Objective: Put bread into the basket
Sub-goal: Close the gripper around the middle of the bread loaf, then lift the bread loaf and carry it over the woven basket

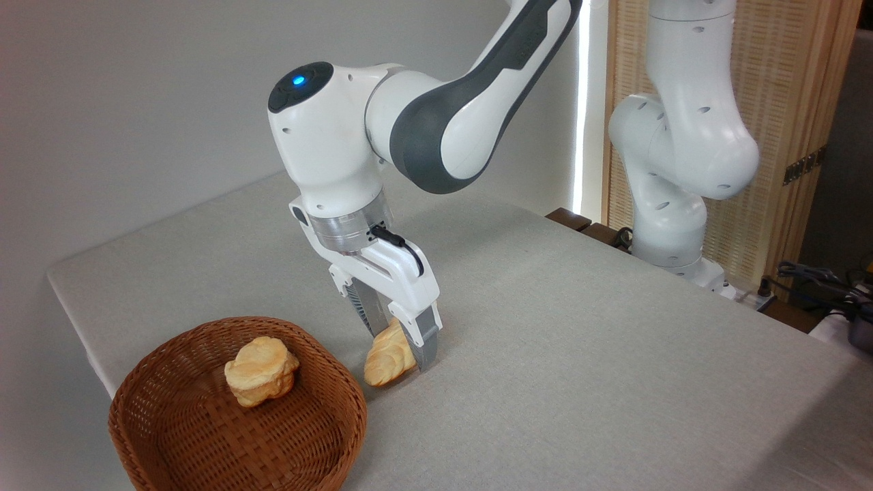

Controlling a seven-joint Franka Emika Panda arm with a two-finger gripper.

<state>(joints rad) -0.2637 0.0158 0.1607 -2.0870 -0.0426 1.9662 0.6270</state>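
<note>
A robot's claw is down around the braided bread at the worktop, just right of the basket holding a bun; if held near one end, the loaf could twist free or catch the rim

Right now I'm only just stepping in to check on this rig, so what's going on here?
A white robot arm has its gripper down at the table, fingers on either side of a braided golden loaf lying just right of the wicker basket. The loaf is outside the basket, seemingly resting on the tabletop. A small round bun already sits inside the basket. Whether the fingers are pressing the loaf can't be told from here.
</note>
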